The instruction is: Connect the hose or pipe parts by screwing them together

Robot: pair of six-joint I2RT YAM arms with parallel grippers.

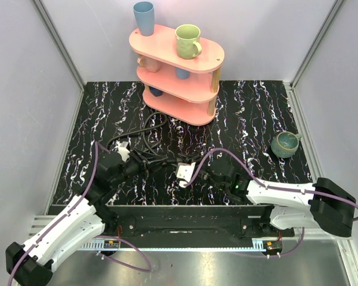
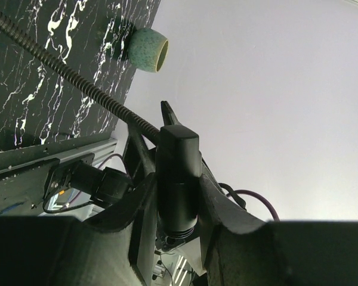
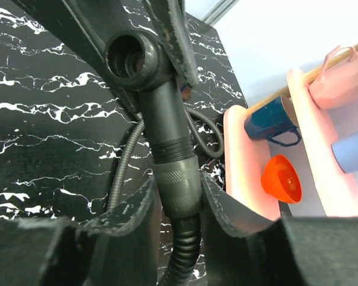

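Our left pincer (image 2: 176, 196) was clamped on the black fitting (image 2: 179, 155), held low over the near half of the tabletop (image 1: 244, 107). To its right, our right pincer (image 3: 178, 199) gripped the hose's (image 3: 182, 262) knurled collar (image 3: 179, 187). Bare threads (image 3: 170, 143) showed above it, so we judged the joint started, with tightening left.

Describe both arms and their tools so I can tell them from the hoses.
The left arm and right arm have white links, black joints and a purple cable alongside. The left tool and right tool are black with two curved fingers.
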